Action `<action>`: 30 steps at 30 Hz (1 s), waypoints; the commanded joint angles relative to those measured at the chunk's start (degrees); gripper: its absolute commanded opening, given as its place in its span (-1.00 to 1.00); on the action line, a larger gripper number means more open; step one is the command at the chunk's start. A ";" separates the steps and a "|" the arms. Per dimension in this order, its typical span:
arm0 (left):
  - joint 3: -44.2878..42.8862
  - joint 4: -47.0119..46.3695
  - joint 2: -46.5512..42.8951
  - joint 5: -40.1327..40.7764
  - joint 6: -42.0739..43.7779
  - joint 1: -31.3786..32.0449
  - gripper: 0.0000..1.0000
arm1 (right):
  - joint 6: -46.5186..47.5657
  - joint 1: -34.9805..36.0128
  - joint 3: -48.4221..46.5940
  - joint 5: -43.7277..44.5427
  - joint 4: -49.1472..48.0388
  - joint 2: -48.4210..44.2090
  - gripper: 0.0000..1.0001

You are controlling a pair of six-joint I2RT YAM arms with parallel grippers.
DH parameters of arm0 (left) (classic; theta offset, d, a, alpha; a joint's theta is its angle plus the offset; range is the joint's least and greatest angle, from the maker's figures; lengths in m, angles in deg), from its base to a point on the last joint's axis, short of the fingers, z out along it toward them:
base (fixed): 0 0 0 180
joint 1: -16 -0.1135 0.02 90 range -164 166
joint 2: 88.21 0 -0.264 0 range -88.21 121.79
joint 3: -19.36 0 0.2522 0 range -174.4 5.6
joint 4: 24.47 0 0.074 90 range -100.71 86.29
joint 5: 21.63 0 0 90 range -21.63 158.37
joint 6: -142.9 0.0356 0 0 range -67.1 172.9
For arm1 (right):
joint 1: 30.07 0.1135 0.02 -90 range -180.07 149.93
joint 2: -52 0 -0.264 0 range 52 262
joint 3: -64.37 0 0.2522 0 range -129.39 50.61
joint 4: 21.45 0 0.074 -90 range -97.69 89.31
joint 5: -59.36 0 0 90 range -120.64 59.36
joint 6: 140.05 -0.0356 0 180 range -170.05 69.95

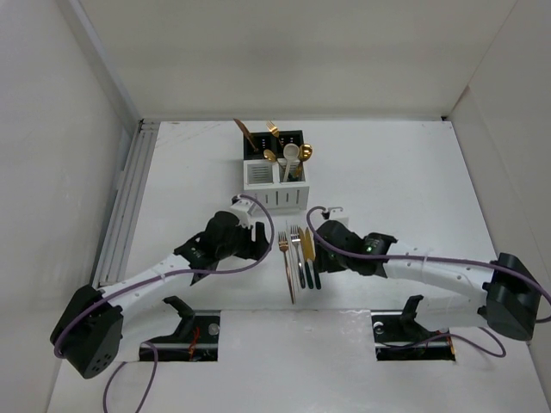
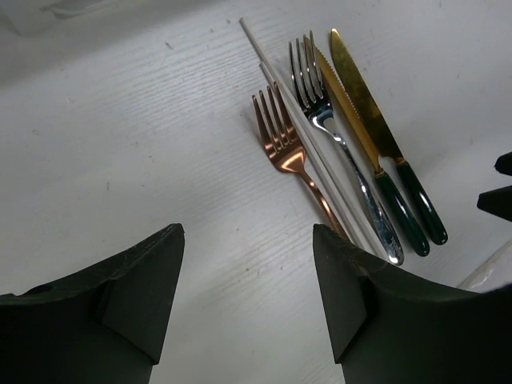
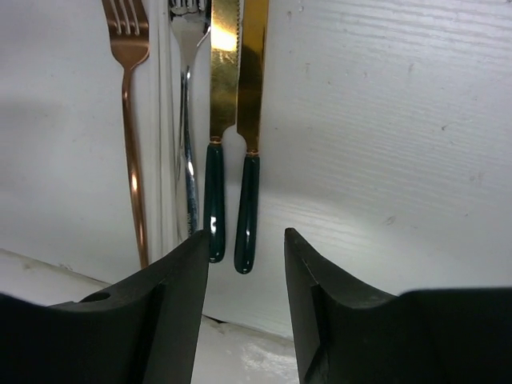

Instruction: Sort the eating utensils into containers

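right wrist: your right hand point(image 3: 246, 244) hangs released, two teal knife handles point(image 3: 246, 216) at its 12 o'clock, likely lined up for a pinch. left hand point(image 2: 246, 236) released, empty, copper fork point(image 2: 284, 148) at 1 o'clock. containers point(image 1: 274, 196) stand at 12 o'clock across the bench point(image 1: 387, 172).

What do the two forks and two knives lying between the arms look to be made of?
Copper fork: polished metal, rose-gold tint, probably a coating; sharp glints. Silver fork: likely bare polished steel, by its mirror reflections. Serrated knife and smooth knife: gold-tinted metal blades, shiny. Their handles: dark green, glossy, maybe plastic or enamel; the look leaves it open.
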 commanded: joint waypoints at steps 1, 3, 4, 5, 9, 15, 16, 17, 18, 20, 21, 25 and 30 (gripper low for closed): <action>-0.12 -4.04 -1.82 1.47 -1.87 0.06 0.24 | -3.34 0.45 0.76 -1.18 -3.29 -0.67 -0.05; -0.12 -4.04 -2.35 2.69 -1.87 0.06 0.24 | -2.03 0.45 1.30 -1.79 -4.08 1.61 -0.05; -0.12 -3.52 -2.36 3.83 -1.87 0.06 0.24 | -1.50 0.45 1.30 -1.79 -4.61 2.31 -0.05; -0.12 -3.51 -2.36 4.36 -1.87 0.06 0.24 | -1.49 0.45 1.30 -2.40 -5.48 3.01 -0.05; -0.12 -2.90 -2.88 6.21 -1.87 0.06 0.28 | -1.49 0.45 0.77 -1.88 -5.49 8.19 -0.14; -0.12 -2.90 -3.41 6.74 -1.87 0.06 0.31 | -1.41 0.45 0.24 -0.39 -5.76 12.51 -0.27; -0.12 -2.90 -3.93 6.74 -1.87 0.06 0.31 | -1.41 0.45 -0.37 -0.39 -5.76 13.73 -0.27; -0.12 -2.90 -3.94 6.74 -1.87 0.06 0.31 | -1.41 0.45 -0.37 -0.39 -5.76 14.27 -0.27; -0.12 -2.38 -3.94 7.96 -1.87 0.06 0.31 | -1.41 0.45 -0.37 -0.39 -5.76 14.79 -0.24; -0.64 -1.76 -4.55 9.19 -1.87 0.06 0.31 | -1.93 0.45 -0.37 -0.39 -5.76 15.67 -0.21; -0.65 -1.76 -4.55 10.59 -1.87 0.06 0.31 | -2.54 0.45 -0.37 -0.39 -5.23 16.37 -0.21; -0.65 -1.23 -4.55 10.61 -2.40 -2.22 0.31 | -2.55 0.45 -0.98 -0.39 -5.23 18.40 -0.29; -0.65 -0.18 -6.22 10.96 -3.28 -2.84 0.33 | -7.45 0.45 -1.52 2.15 -1.02 20.17 -1.00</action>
